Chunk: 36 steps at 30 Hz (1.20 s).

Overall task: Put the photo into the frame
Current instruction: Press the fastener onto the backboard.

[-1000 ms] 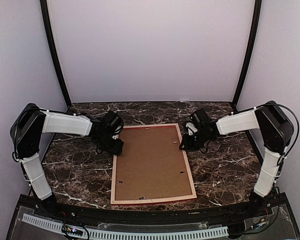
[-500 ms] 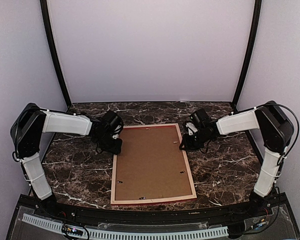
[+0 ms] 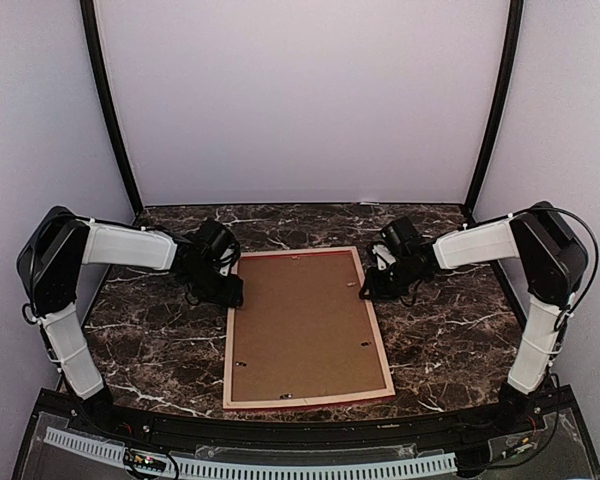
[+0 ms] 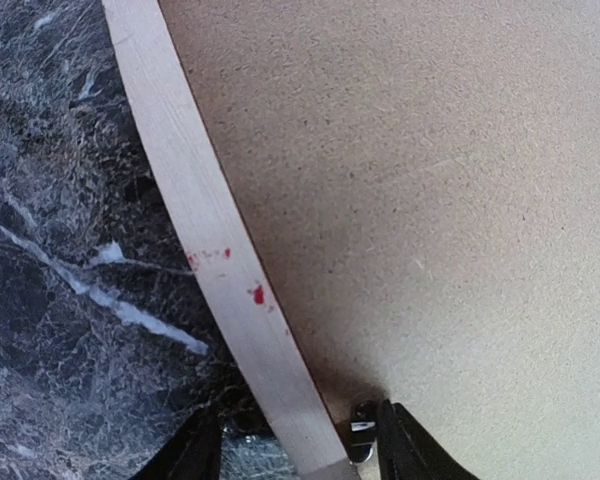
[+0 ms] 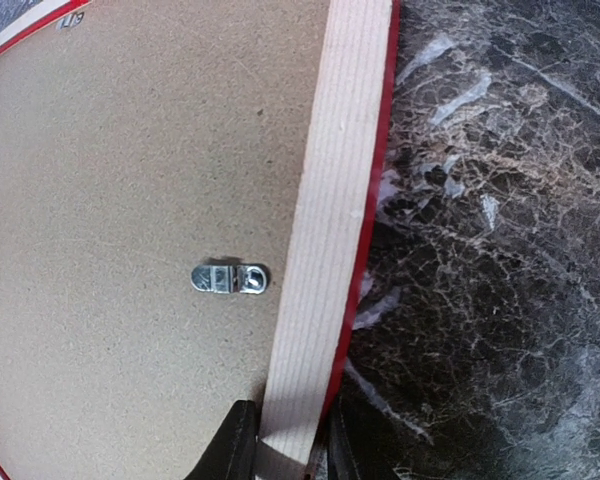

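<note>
Between the right fingers (image 5: 235,445), black matt plastic, runs the frame (image 5: 320,230): bare pale wood with fine straight grain, unvarnished, its outer edge painted bright red. Left of those fingers the board (image 5: 130,220) is brown, matt and speckled like pressed fibre, and bears a shiny metal clip (image 5: 230,278). To their right the table (image 5: 490,250) looks like dark marble, white-veined, with a slight sheen.

Top view looks down from behind, wrist views from close above; all share the frame (image 3: 379,340)
</note>
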### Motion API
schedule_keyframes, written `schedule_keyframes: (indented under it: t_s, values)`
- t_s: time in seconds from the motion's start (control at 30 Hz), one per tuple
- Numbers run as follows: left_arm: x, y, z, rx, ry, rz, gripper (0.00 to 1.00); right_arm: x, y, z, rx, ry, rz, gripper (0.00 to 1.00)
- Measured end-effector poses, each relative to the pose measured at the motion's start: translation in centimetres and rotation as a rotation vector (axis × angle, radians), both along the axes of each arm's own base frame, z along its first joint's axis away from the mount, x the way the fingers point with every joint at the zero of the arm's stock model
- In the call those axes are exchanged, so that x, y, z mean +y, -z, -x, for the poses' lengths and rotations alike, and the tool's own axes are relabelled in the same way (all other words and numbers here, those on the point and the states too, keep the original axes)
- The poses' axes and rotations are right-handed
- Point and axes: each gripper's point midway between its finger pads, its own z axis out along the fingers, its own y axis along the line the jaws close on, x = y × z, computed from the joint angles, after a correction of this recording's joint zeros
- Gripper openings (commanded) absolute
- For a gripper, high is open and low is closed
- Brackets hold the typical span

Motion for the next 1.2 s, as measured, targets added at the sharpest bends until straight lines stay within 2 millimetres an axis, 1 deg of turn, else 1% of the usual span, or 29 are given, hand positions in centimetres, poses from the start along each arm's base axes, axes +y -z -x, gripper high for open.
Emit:
schedule_keyframes:
  t_s: [0.13,0.33,0.7,0.8,0.97,1.2]
  values:
    - [0.3,-0.1,0.1,0.012,-0.015,0.027,0.58,-0.1,0.0,-0.1,0.000,0.001,0.000,0.22]
    - [0.6,-0.9,-0.2,-0.003,-0.031,0.038,0.60,0.0,0.0,0.0,0.000,0.001,-0.001,0.22]
    - [1.1,-1.5,-1.0,-0.026,-0.055,0.003,0.60,0.0,0.0,0.0,0.001,0.001,-0.002,0.21]
    - [1.2,-1.4,-1.0,-0.022,-0.058,-0.009,0.60,0.0,0.0,0.0,0.001,0.001,-0.002,0.22]
    - [1.5,-0.7,-0.6,0.005,-0.058,-0.028,0.60,-0.1,0.0,0.0,0.001,0.001,-0.003,0.21]
    - [1.4,-0.2,-0.6,0.025,-0.056,-0.037,0.60,-0.1,0.0,-0.1,0.002,0.002,-0.004,0.21]
